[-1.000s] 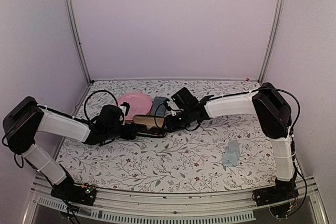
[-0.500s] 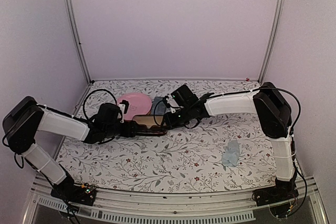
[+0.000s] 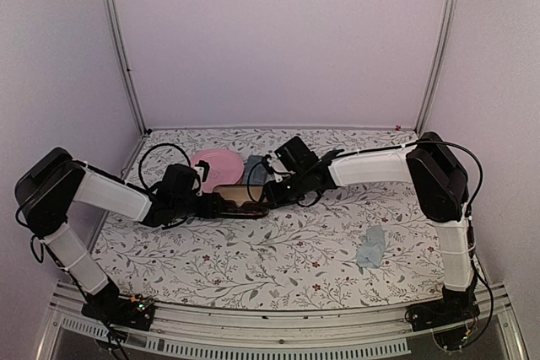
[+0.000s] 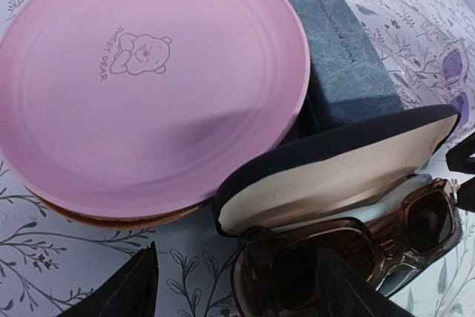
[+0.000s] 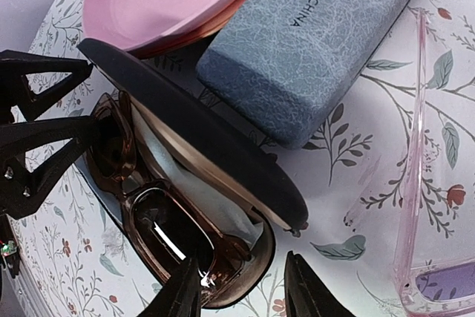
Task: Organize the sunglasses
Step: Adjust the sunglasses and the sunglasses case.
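Lying in the black case: the reddish-brown sunglasses (image 4: 386, 228), dark lenses up, folded, filling the tray from end to end.
Black case (image 5: 200, 139): open on the bench (image 3: 278, 250), mid-bench and a little left; the lid stands up on the far side and shows a cream lining.
Left pincer (image 4: 237, 252): fingers apart at the left end of the black case. One finger is over the sunglasses in the tray and the other over bare bench beside it. It is not clamped on anything.
Right pincer (image 5: 243, 259): fingers apart at the right end of the black case. One fingertip is against the frame and case rim there, the other hangs over the bench just past the rim. Nothing is squeezed between them.
Pale pinkish sunglasses (image 5: 438, 287): on the bench, outside any case, just beside the grey-blue case on its right. One translucent arm stretches out and a purplish lens shows at the edge of the right wrist view.
Grey-blue case (image 4: 341, 50): shut, lying flat on the far side of the black case, touching its lid.
Pink plate (image 4: 148, 72): far-left of the black case, printed with a small bear; its rim overlaps the grey-blue case.
Light blue cloth (image 3: 371, 246): crumpled on the right of the bench, well apart from both cases.
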`<state>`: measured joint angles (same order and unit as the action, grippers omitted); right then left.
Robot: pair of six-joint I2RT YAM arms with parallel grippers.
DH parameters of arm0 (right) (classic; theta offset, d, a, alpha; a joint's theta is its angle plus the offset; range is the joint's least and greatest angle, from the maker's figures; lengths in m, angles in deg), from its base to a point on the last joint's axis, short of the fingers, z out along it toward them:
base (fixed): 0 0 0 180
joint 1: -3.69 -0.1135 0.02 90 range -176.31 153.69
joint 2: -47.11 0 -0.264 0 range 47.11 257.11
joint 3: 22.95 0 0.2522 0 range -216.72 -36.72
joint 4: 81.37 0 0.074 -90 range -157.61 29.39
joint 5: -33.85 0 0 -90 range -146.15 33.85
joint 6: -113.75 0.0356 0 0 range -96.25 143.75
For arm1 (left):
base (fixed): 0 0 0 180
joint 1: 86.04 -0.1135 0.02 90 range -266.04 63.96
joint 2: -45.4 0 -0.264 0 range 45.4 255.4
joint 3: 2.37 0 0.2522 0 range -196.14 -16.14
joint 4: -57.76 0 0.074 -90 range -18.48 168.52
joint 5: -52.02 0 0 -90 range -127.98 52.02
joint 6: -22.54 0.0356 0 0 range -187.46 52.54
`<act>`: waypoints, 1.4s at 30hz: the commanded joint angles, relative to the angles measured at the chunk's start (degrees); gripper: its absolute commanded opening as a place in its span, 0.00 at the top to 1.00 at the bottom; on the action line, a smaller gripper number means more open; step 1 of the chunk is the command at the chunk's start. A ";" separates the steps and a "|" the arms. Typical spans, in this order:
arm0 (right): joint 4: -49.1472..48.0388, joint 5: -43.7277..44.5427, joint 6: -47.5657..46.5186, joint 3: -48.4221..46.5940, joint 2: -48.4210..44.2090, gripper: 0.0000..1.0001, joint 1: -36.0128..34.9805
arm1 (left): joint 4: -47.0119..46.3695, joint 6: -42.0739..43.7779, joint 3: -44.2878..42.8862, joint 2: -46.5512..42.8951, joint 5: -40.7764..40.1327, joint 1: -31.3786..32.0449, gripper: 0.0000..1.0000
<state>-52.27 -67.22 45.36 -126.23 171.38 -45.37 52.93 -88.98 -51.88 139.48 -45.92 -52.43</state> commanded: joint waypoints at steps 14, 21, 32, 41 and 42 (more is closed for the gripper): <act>0.13 -0.52 -0.07 -1.41 2.62 0.60 0.22 | -3.05 -0.30 -0.06 0.08 -0.40 -0.67 0.26; 0.14 -0.59 -0.29 -1.33 2.37 0.60 0.23 | -3.10 -0.33 -0.96 1.27 -0.57 -0.79 0.26; 0.14 -0.70 -0.34 -1.28 2.21 0.60 0.26 | -6.04 -1.53 0.41 0.31 1.84 -1.15 0.26; 0.05 -1.04 -0.38 -1.19 2.13 0.60 0.16 | -4.76 -0.71 -1.20 3.61 1.07 -1.56 0.26; 0.05 -1.06 -0.42 -1.19 2.17 0.60 0.16 | -4.29 -0.53 -1.50 4.06 0.86 -1.53 0.26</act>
<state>-52.21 -67.44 45.36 -126.32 172.91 -45.37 48.62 -90.03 -51.97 141.36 -44.66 -53.13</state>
